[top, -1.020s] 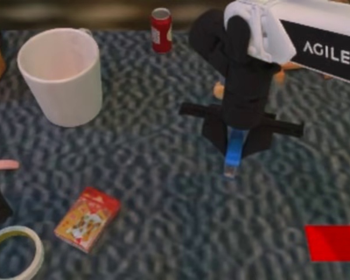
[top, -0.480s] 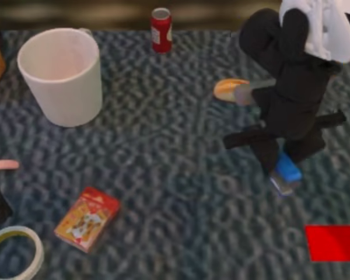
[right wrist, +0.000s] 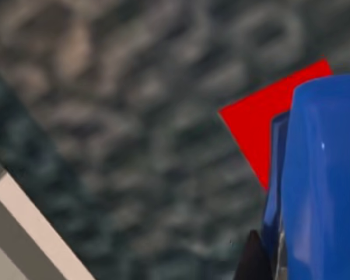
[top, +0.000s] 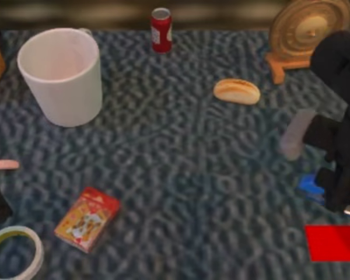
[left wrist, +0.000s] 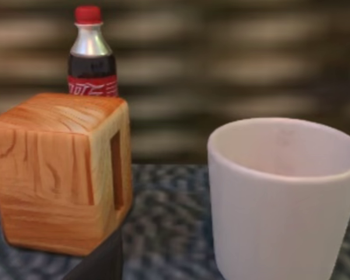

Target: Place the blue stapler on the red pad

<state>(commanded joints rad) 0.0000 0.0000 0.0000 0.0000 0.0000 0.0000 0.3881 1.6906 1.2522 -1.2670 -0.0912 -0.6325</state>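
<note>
Near the table's right edge, the right gripper point(top: 338, 185) is clamped on the blue stapler point(top: 311, 187) above the cloth just short of the red pad point(top: 332, 243), so pickup is done and only placing remains.

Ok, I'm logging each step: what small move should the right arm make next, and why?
Probably carry on toward the red pad before lowering. The right hand holds the blue stapler just short of the pad's near edge, not yet over it. The left arm is parked at the table's left.
</note>
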